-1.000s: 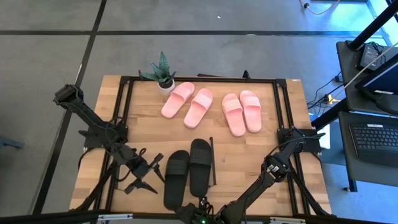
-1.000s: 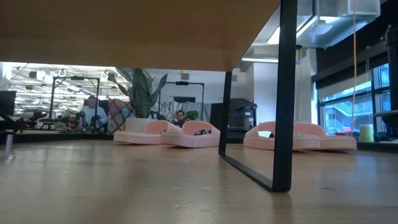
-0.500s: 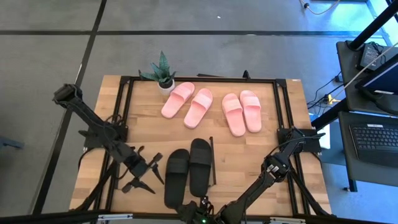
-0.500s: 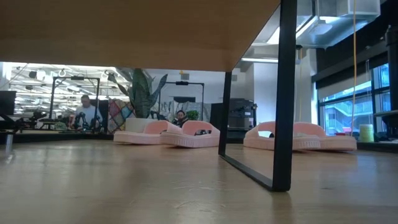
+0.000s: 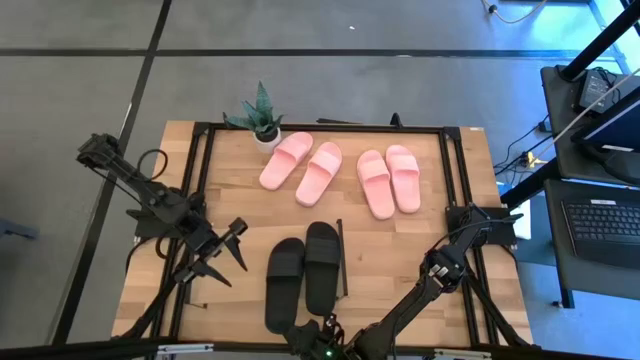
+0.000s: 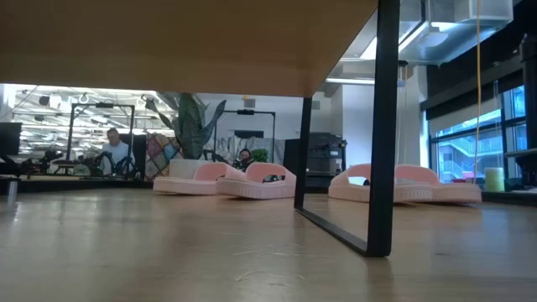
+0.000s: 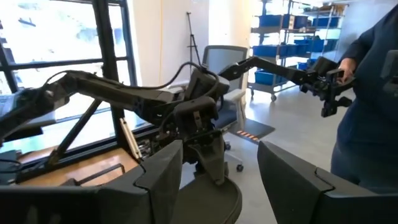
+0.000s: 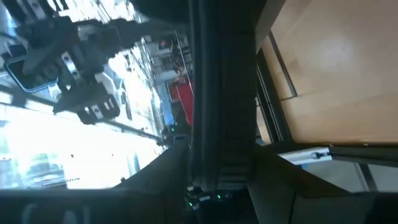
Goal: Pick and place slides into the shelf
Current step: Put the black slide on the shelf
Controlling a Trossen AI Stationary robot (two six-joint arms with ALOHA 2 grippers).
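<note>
Black slides pair [image 5: 303, 272] lies at the near middle of the bench [image 5: 230, 215], two pink pairs at the far side: one pair [image 5: 301, 167] next to a small potted plant [image 5: 260, 115], other pair [image 5: 389, 179] to its right, the pink pairs on the bench top, the black pair on the shelf. Shelf shows in the high view under the black pair, and in the low view as a light-wood board [image 6: 185, 42] overhead with a thin black end frame [image 6: 382, 126]; nothing visible on it there. Left tool [image 5: 222, 253] hangs released, fingers spread, empty, just left of the black pair, tilted. Right tool sits at the near bench edge, barely in view; cannot tell its fingers. Step in hand, my read: left arm rising and drawing back from the black pair [image 5: 282, 285]. To take a slide well: come down over the wide strap, clamp across the strap not the sole edge, lift level, avoid nudging the partner slide [image 5: 322, 265] beside it. Person in the background of the low view [image 6: 113, 153], not involved.
</note>
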